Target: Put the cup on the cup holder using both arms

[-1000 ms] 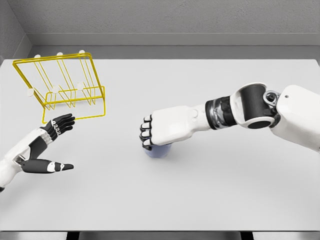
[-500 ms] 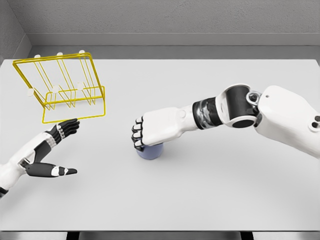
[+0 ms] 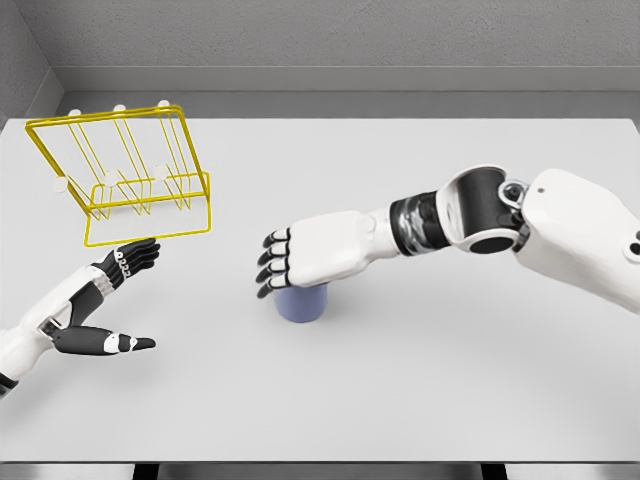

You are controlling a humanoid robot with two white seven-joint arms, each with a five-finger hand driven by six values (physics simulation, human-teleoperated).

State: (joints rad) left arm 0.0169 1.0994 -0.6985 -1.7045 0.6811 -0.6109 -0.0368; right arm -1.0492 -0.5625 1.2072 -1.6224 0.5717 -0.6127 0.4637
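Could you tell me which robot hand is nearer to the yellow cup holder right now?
Left. The left robot hand lies open just in front of the yellow cup holder; the right robot hand is farther off to its right, over the blue cup.

A simulated test bench, not a lived-in room: a plain white table (image 3: 420, 400) stands against bare grey walls (image 3: 350, 35) with flat, even rendering. Only a yellow wire rack (image 3: 120, 175) and a blue cup (image 3: 302, 303) sit on it.
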